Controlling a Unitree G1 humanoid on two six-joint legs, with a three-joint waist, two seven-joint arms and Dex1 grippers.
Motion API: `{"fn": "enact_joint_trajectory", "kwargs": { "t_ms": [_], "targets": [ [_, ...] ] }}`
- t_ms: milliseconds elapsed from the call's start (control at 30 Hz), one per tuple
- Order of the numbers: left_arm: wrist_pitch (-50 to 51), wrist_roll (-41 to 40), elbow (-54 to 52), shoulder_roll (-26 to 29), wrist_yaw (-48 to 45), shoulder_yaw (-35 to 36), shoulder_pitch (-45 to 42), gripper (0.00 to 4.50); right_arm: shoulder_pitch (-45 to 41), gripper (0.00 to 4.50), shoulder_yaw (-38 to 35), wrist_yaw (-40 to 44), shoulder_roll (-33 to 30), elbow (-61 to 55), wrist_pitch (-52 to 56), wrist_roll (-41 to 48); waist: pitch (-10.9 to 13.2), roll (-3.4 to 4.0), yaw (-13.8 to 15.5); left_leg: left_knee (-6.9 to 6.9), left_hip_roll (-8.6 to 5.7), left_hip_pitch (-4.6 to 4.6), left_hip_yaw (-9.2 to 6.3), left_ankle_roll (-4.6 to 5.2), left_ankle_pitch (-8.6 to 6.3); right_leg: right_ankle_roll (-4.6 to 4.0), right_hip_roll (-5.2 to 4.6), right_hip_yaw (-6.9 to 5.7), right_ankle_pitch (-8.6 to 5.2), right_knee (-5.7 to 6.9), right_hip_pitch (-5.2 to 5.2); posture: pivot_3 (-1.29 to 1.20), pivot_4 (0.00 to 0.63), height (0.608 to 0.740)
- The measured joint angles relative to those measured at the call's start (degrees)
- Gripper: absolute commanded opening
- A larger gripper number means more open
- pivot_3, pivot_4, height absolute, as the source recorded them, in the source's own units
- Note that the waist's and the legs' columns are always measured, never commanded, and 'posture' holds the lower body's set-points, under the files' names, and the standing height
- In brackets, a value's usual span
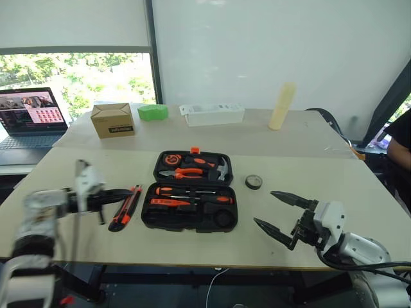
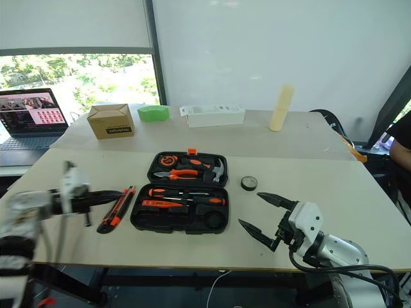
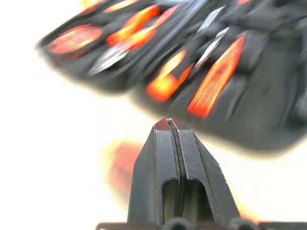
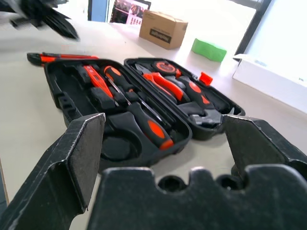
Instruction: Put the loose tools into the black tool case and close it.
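Note:
The black tool case [image 1: 151, 219] lies open at the middle of the table, with orange-handled screwdrivers [image 1: 192, 191] in its near half. Pliers, a hammer and a tape measure fill the far half. A utility knife lies on the table just left of the case. A small black tape roll [image 1: 253, 182] sits to the case's right. My left gripper [image 1: 127, 192] is shut and holds nothing, hovering over the knife and pointing at the case. My right gripper [image 1: 264, 208] stands wide open and empty, right of the case's near corner and in front of the tape roll.
On the far table stand a cardboard box [image 1: 112, 120], a green object [image 1: 153, 112], a long white box [image 1: 212, 115] and a cream cylinder [image 1: 282, 106]. A laptop [image 1: 32, 119] is at far left. A person [image 1: 401, 147] is at the right edge.

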Motion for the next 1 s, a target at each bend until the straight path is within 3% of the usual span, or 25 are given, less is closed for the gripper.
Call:
{"fn": "enact_joint_trajectory", "kwargs": {
  "t_ms": [133, 200, 300, 400, 500, 767, 967, 1000],
  "targets": [
    [6.4, -2.6, -5.3, 1.5, 5.6, 8.1, 16.3, 1.50, 0.3, 4.50, 0.4, 0.5, 0.3, -0.1, -0.7, 0.1, 0.0, 0.07, 0.3, 0.02, 0.04, -0.01, 0.03, -0.03, -0.08, 0.02, -0.06, -0.02, -0.02, -0.04, -0.01, 0.00, 0.150, 0.740],
    [9.3, -3.3, -7.9, 1.5, 8.8, 11.9, 23.3, 2.41, 0.3, 4.50, 0.5, 1.0, 0.3, -0.1, -0.7, 0.8, 0.0, 0.01, 0.9, 0.04, 0.05, -0.03, -0.04, -0.07, -0.08, 0.01, -0.10, -0.15, -0.01, -0.03, 0.00, 0.00, 0.150, 0.740],
    [12.7, -4.7, -12.9, 1.4, 11.7, 15.4, 29.3, 3.42, 0.5, 4.50, 0.6, 2.2, 0.2, -0.3, -0.7, 1.6, 0.1, 0.07, 2.0, 0.05, 0.05, 0.09, -0.06, -0.13, -0.06, -0.06, -0.17, -0.22, -0.06, -0.05, 0.12, 0.00, 0.150, 0.740],
    [15.9, -5.6, -17.9, 0.6, 14.0, 16.0, 30.1, 4.45, 0.5, 4.50, 0.8, 2.8, 0.2, -0.2, -0.7, 1.6, 0.1, 0.10, 2.5, 0.05, 0.05, 0.10, -0.06, -0.20, -0.01, -0.12, -0.16, -0.23, -0.09, -0.03, 0.11, 0.00, 0.150, 0.740],
    [21.3, -7.2, -23.1, 0.3, 16.0, 14.6, 27.9, 4.45, 0.1, 4.50, 1.2, 2.9, 0.2, -0.2, -0.7, 1.6, 0.1, 0.07, 2.5, 0.05, 0.08, 0.10, -0.03, -0.21, 0.00, -0.13, -0.08, -0.22, -0.09, 0.02, 0.12, 0.00, 0.150, 0.740],
    [46.8, -9.3, -34.1, 0.0, 26.2, 1.5, 11.3, 4.45, -2.6, 4.50, 2.6, 2.6, 0.1, -0.5, -0.7, 1.4, 0.1, 0.06, 1.5, 0.00, -0.03, 0.09, -0.03, -0.27, 0.00, -0.16, 0.14, -0.17, -0.10, 0.07, 0.10, 0.00, 0.150, 0.740],
    [52.4, -6.9, -34.3, -4.1, 31.4, -5.8, 6.1, 4.45, -2.6, 4.50, 3.7, 2.0, 0.2, -0.6, -0.7, 0.9, 0.1, 0.07, 1.2, -0.01, -0.08, 0.09, -0.05, -0.26, 0.00, -0.18, 0.12, -0.16, -0.12, 0.08, 0.09, 0.00, 0.150, 0.740],
    [53.0, -6.6, -34.2, -4.3, 32.2, -6.4, 5.4, 4.21, -2.7, 4.50, 3.7, 1.9, 0.2, -0.7, -0.7, 0.9, 0.1, 0.07, 1.3, -0.01, -0.10, 0.13, -0.05, -0.26, 0.00, -0.18, 0.11, -0.16, -0.12, 0.08, 0.12, 0.00, 0.150, 0.740]
  ]
}}
